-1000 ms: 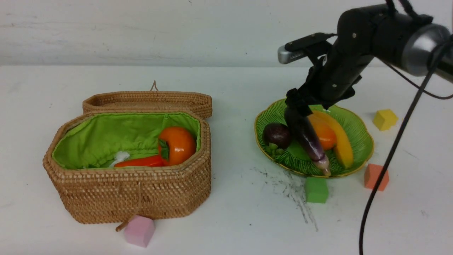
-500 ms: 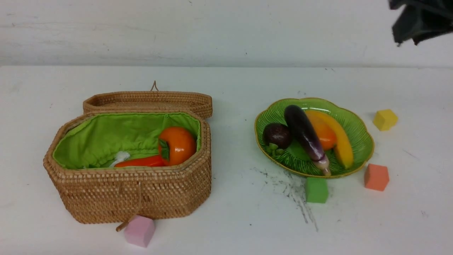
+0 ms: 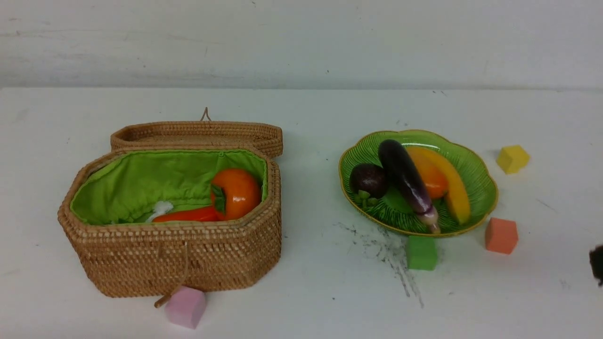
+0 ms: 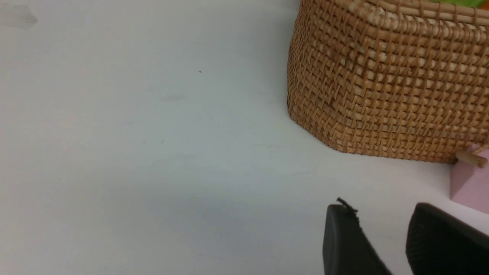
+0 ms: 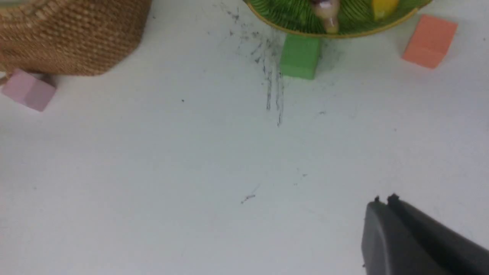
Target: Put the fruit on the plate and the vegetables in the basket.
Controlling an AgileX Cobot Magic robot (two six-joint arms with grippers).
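Left gripper [image 4: 376, 208]: parted fingers, a gap between them, grasping nothing; seen in the left wrist view over pale tabletop [image 4: 160, 183], near the basket.

Basket [image 3: 179, 263]: tan woven wicker, elongated octagon, left side of the front view; lining [image 3: 141, 181] bright green, gathered in soft folds. Matching lid [image 3: 198, 134], wicker with a small loop, folded back behind the opening.

Contents of the basket, left to right: a white piece [image 3: 161, 209], mostly hidden by the front rim; a chili [image 3: 188, 215], glossy red, lying low; a tomato-like piece [image 3: 238, 194], round, shiny orange-red, its dark green leafy top turned to the left, at the right end.

Pink foam cube [image 3: 186, 307]: against the basket's front foot, beside the hanging wicker toggle [image 3: 172, 294].

Plate [image 3: 480, 188]: green glass, ribbed, scalloped edge with thin gold rim. Contents: a mangosteen [image 3: 369, 180], dark maroon, round, green calyx toward the front; an eggplant [image 3: 405, 174], long, glossy dark purple, paler at the near tip, lying slantwise; a mango [image 3: 431, 176], orange, partly covered; a banana [image 3: 454, 188], yellow, curved.

Foam cubes about the plate: green [image 3: 421, 253], at the front edge; coral [image 3: 501, 235], near right; yellow [image 3: 513, 158], farther back.

Right gripper [image 5: 386, 200]: fingers closed together, holding nothing; far right, barely within the front view.
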